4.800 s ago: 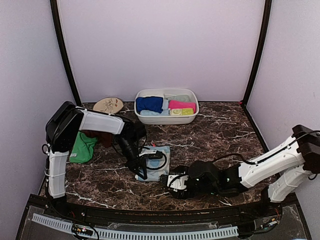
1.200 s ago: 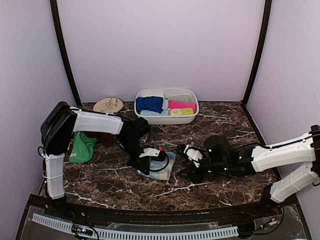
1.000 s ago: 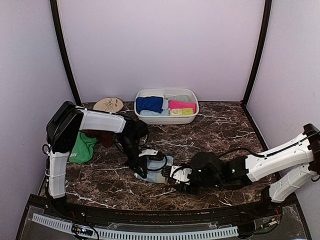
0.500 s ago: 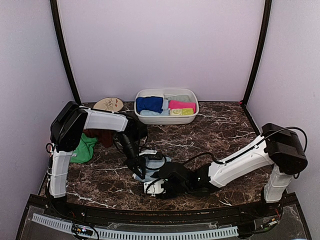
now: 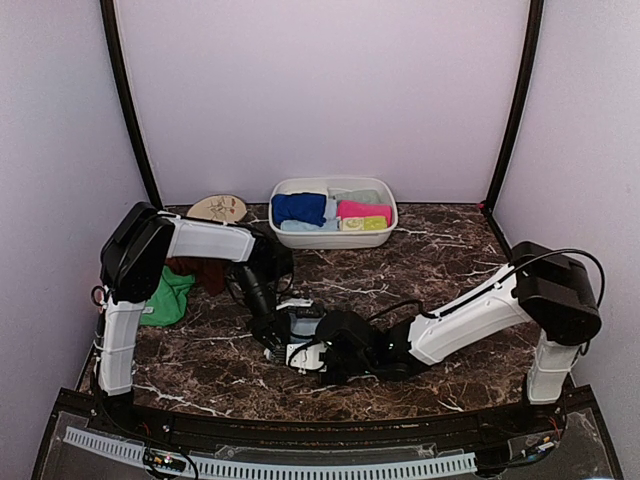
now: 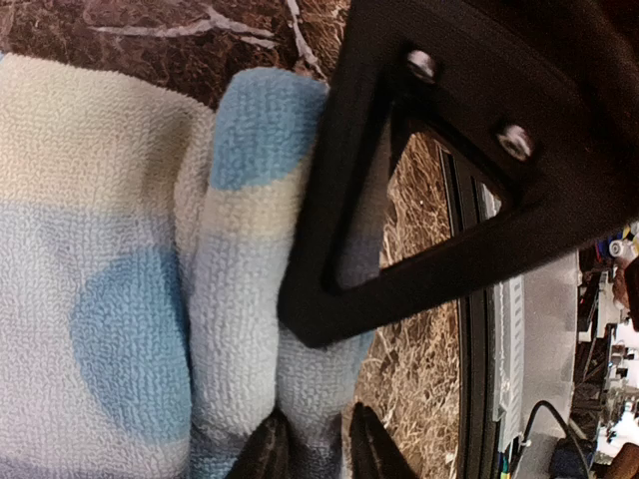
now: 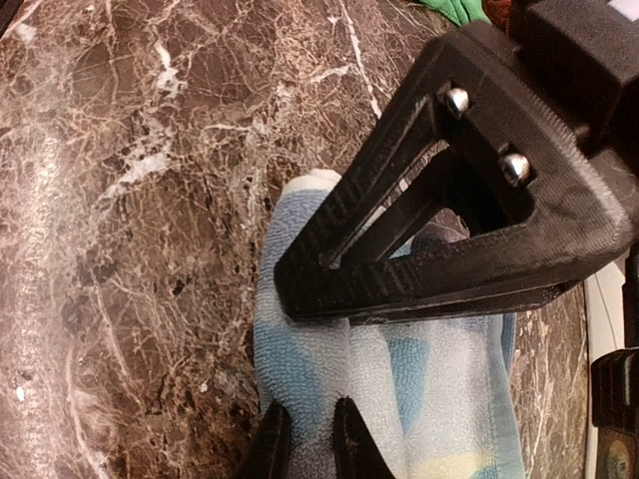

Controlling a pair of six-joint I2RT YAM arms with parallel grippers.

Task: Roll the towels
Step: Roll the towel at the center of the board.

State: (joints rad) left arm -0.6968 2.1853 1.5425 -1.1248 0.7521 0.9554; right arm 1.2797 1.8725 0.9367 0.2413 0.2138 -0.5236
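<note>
dotted towel (image 6: 110, 249) cut off, rest probably hidden

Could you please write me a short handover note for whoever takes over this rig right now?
Right gripper: jaws closed on the near end of the pale terry towel with blue dots, mid-table.
Left gripper: at the same towel; open or shut unclear.
Done: royal blue towel, pink towel and others sit bundled in the white oval plastic tub at the back.
Left: the dotted towel is only partly rolled; green towel and rust-brown towel lie loose at the left.
</note>
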